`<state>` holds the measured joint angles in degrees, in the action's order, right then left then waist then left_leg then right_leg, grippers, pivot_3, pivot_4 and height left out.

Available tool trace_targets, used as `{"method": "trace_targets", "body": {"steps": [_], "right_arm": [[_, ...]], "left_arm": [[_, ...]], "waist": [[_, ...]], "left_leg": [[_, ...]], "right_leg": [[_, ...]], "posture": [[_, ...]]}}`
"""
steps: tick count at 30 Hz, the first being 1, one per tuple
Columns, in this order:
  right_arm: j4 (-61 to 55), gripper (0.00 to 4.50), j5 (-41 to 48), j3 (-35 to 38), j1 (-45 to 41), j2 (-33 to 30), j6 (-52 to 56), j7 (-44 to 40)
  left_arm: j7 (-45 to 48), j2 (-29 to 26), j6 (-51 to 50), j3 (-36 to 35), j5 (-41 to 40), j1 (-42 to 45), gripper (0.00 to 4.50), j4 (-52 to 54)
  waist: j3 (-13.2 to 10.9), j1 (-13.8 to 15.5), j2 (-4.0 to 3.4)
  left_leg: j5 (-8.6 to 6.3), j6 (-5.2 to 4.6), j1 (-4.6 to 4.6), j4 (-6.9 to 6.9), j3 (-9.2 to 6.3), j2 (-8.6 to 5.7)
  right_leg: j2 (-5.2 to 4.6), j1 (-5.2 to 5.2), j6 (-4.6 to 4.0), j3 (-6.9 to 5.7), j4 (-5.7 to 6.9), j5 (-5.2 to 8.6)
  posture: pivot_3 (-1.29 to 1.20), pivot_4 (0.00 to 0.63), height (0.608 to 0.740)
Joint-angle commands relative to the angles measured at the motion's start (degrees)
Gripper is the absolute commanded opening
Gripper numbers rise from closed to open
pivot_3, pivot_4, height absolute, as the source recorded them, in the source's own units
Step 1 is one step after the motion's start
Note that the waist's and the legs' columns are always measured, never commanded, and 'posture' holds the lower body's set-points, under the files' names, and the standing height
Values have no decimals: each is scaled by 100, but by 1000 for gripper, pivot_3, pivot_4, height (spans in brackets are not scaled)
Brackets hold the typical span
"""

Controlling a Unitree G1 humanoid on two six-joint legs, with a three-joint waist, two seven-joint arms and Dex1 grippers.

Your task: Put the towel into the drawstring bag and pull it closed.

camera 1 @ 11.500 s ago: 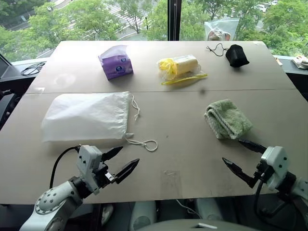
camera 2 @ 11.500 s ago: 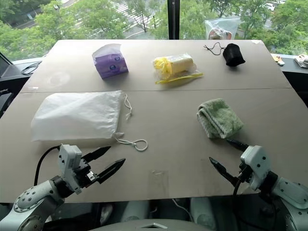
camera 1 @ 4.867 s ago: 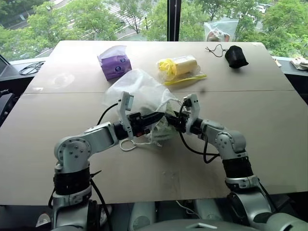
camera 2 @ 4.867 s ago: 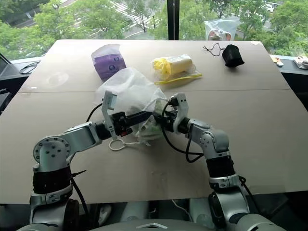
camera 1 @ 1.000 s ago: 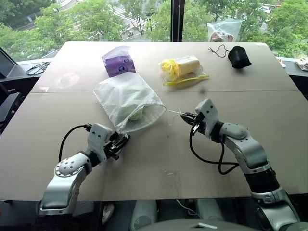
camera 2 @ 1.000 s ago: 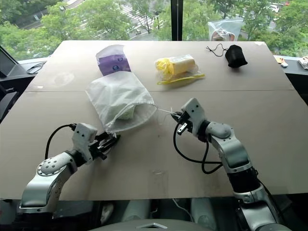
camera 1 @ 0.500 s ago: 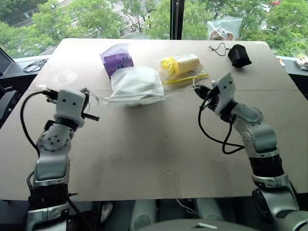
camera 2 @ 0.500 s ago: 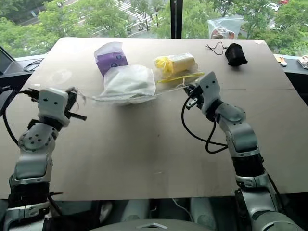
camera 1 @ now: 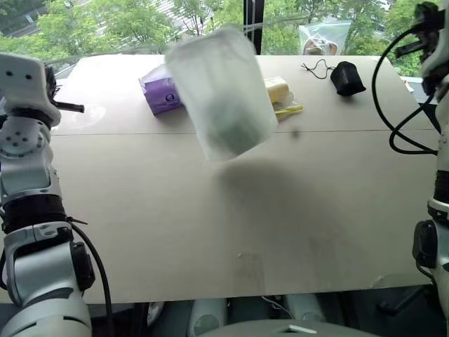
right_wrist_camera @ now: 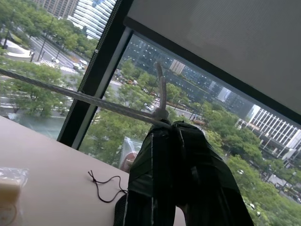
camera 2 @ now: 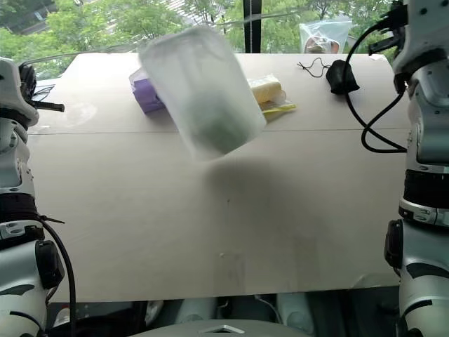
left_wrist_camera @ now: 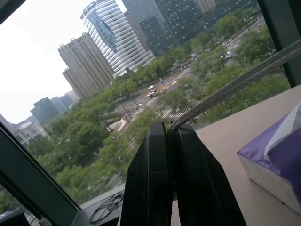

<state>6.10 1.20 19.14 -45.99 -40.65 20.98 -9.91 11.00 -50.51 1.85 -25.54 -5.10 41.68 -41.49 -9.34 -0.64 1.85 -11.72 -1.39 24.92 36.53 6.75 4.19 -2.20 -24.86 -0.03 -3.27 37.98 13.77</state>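
Note:
The drawstring bag (camera 1: 221, 91) hangs in the air above the far half of the table, blurred, slung on its white cords between my two raised arms. A dull green patch low inside it is the towel (camera 1: 233, 130). My left gripper (left_wrist_camera: 170, 131) is up by the table's left edge, shut on one cord (left_wrist_camera: 235, 82), which runs taut from its tips. My right gripper (right_wrist_camera: 170, 126) is high at the right, shut on the other cord (right_wrist_camera: 70, 94) just behind its knot. How tightly the mouth is drawn I cannot tell.
On the far part of the table (camera 1: 210, 232) lie a purple tissue pack (camera 1: 158, 95), a clear bag with yellow contents (camera 1: 282, 95) and a small black pouch (camera 1: 346, 77). Another clear bag (camera 1: 321, 38) leans against the window behind.
Both arms have swung up and apart, left arm to the left and right arm to the right. The bag has left the table and now hangs on stretched cords.

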Motion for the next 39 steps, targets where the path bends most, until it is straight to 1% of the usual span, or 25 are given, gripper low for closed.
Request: {"method": "trace_targets", "body": {"steps": [1, 4, 7, 10, 12, 13, 14, 15, 16, 17, 18, 21, 22, 24, 26, 28, 29, 32, 35, 36, 39], "right_arm": [[-41, 0, 28, 608, 124, -381, -407, 164], [-370, 0, 662, 638, 181, -260, -337, -471], [-972, 0, 1059, 368, 549, -203, -155, -1080], [-1790, 0, 1655, -33, 1218, 4, 449, -1649], [-2253, 0, 1905, -474, 1625, 321, 696, -1803], [-2381, 620, 1957, -584, 1708, 428, 762, -1805], [-2480, 801, 2017, -750, 1796, 600, 862, -1786], [-2545, 1406, 2019, -956, 1886, 713, 906, -1829], [-2598, 1708, 2032, -1122, 1964, 781, 963, -1890], [-2655, 2287, 2082, -1286, 2043, 854, 1051, -1967], [-2696, 2762, 2112, -1409, 2103, 897, 1106, -2032], [-2745, 4110, 2171, -1720, 2200, 1001, 1274, -2157], [-2717, 4420, 2058, -1850, 2235, 996, 1181, -2194], [-2663, 4420, 1903, -1983, 2266, 993, 1051, -2213], [-2603, 4420, 1905, -1941, 2231, 1068, 1086, -2135], [-2633, 4420, 2069, -1861, 2211, 1094, 1239, -2187], [-2680, 4420, 2145, -1863, 2225, 1100, 1309, -2232], [-2840, 4420, 2217, -2083, 2376, 1019, 1431, -2459], [-3101, 4420, 2445, -2192, 2657, 837, 1721, -2791], [-3144, 4420, 2483, -2160, 2731, 811, 1770, -2813], [-3145, 4420, 2512, -1983, 2872, 705, 1808, -2828]], "left_arm": [[114, -197, 460, -86, -212, 615, 140, -254], [657, 96, 755, 174, -358, 983, 140, -162], [1321, 339, 898, 390, -545, 1004, 140, 75], [2090, 756, 320, 637, -1014, 605, 140, 816], [2218, 1125, -35, 816, -1236, 319, 140, 1506], [2227, 1226, -144, 851, -1289, 259, 0, 1731], [2226, 1375, -250, 967, -1306, 339, 0, 1910], [2246, 1530, -344, 1074, -1341, 505, 0, 2014], [2273, 1651, -436, 1164, -1385, 651, 0, 2102], [2359, 1781, -557, 1271, -1464, 826, 0, 2208], [2462, 1898, -718, 1352, -1590, 978, 0, 2333], [2768, 2218, -1262, 1598, -1952, 1357, 0, 2774], [2836, 2335, -1534, 1685, -2124, 1462, 0, 3007], [2912, 2468, -1903, 1784, -2316, 1569, 0, 3331], [2966, 2567, -2164, 1809, -2517, 1686, 0, 3581], [2940, 2617, -2423, 1684, -2771, 1911, 0, 3616], [2946, 2631, -2677, 1560, -3063, 2080, 0, 3632], [3078, 2599, -3867, 1392, -4192, 2253, 0, 4104], [2885, 2630, -5372, 1294, -5893, 2051, 0, 4849], [2640, 2713, -5763, 1247, -6552, 1959, 0, 4986], [1865, 2841, -6323, 1148, -7815, 1827, 0, 4937]], "waist": [[-3, 10, 1], [-3, 7, 2], [-2, -41, 1], [0, -63, 2], [1, -62, 1], [0, -62, 1], [-5, -51, 3], [-10, -35, 6], [-11, -14, 8], [-13, -1, 12], [-14, 25, 16], [-13, 60, 19], [-13, 58, 18], [-12, 43, 17], [-13, 2, 17], [-13, -32, 17], [-13, -37, 17], [-14, -24, 18], [-13, -9, 16], [-13, -4, 16], [-14, -1, 17]], "left_leg": [[0, 0, 1, -4, 10, 0], [1, 1, -7, 5, 19, 1], [1, -2, -31, 17, 18, 3], [2, -1, -38, 26, 17, 5], [2, 1, -41, 39, 16, 9], [2, 0, -38, 41, 12, 10], [2, 1, -29, 49, 9, 11], [2, 0, -8, 66, 9, 9], [2, 0, -4, 70, 7, 7], [2, 0, -4, 78, 6, 5], [2, 0, -2, 82, 4, 4], [0, -3, -3, 88, -8, 1], [0, -4, -5, 89, -14, 0], [0, -4, -12, 89, -22, -2], [0, -3, -16, 88, -24, -1], [1, -2, -18, 87, -30, 2], [1, -1, -19, 87, -33, 4], [2, 0, -15, 84, -46, 6], [2, 0, -17, 83, -45, 4], [2, 0, -15, 83, -47, 3], [2, 0, -18, 90, -50, -1]], "right_leg": [[-7, -2, 2, -1, -2, 1], [-5, 6, 5, -8, 9, 2], [6, 26, 6, -2, 22, 1], [10, 24, 4, 10, 45, 1], [12, 22, 3, 19, 67, 3], [12, 21, 3, 24, 70, 3], [13, 18, 3, 30, 72, 3], [16, -2, 3, 32, 87, 2], [16, -4, 3, 33, 89, 2], [17, -2, 3, 30, 90, 2], [17, 0, 4, 27, 89, 2], [14, 12, 5, 6, 84, 3], [14, 17, 5, 5, 81, 3], [14, 17, 5, 14, 83, 3], [18, 17, 5, 16, 86, 3], [26, 16, 4, 21, 90, 3], [30, 16, 4, 25, 91, 3], [35, 15, 4, 28, 89, 4], [21, 17, 7, 38, 86, 5], [16, 18, 15, 41, 86, 10], [6, 26, 20, 39, 89, 12]], "posture": [[0, 150, 740], [0, 150, 740], [0, 150, 740], [0, 150, 740], [0, 150, 740], [0, 150, 740], [0, 150, 740], [0, 150, 740], [0, 150, 740], [0, 150, 740], [0, 150, 740], [0, 150, 740], [0, 150, 740], [0, 150, 740], [0, 150, 740], [0, 150, 740], [0, 150, 740], [0, 150, 740], [0, 150, 740], [0, 150, 740], [0, 150, 740]]}}
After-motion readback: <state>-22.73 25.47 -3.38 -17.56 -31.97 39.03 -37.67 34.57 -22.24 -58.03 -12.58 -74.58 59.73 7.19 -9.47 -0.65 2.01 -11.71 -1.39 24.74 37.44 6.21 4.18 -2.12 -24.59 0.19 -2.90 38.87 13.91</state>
